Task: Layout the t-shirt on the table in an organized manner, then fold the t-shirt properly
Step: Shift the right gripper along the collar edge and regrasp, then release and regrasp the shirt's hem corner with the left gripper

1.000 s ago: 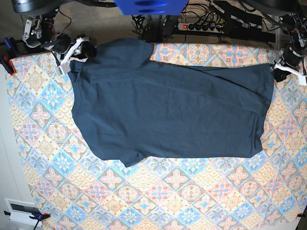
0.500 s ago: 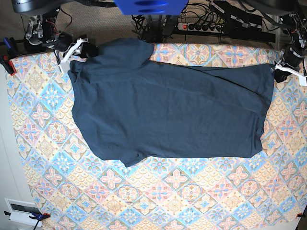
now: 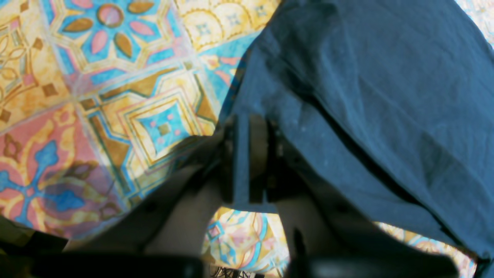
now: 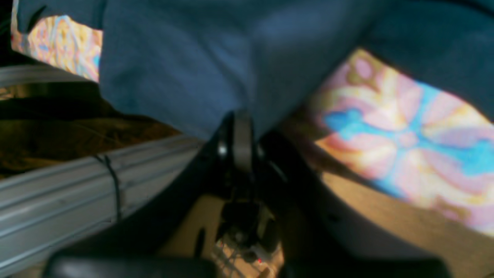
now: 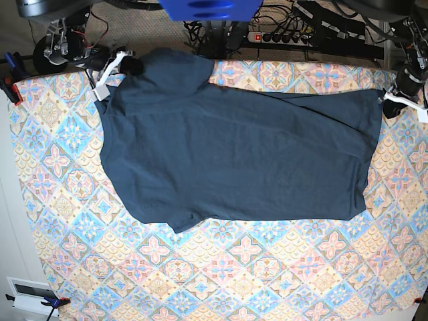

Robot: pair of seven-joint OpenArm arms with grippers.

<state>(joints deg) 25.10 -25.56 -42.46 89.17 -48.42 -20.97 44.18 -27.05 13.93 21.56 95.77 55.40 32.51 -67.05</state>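
Base view shows the t-shirt [image 5: 234, 157] spread across the far half of the table [image 5: 221, 281], lying sideways, its hem toward the left arm and its collar end toward the right arm. We judge it light, limp and quick to crease: it sags wherever it is unsupported, so it wants holding at edges and corners, two points at once, with the cloth kept taut between them.

At the hem corner the left gripper [image 5: 394, 100] has its jaws pinched on a narrow strip of the fabric; in the left wrist view that strip runs straight down between the fingers of the left gripper [image 3: 247, 154], and the body of the shirt fans away up and to one side of them, with patterned cloth on the other side.

At the far shoulder edge the right gripper [image 5: 115, 67] sits with its jaws drawn fully together. In the right wrist view the navy fabric drapes directly ahead of the tips of the right gripper [image 4: 241, 127] and seems caught there, though blur keeps us from being sure how much cloth is between them. To one side of those jaws the table edge drops away.
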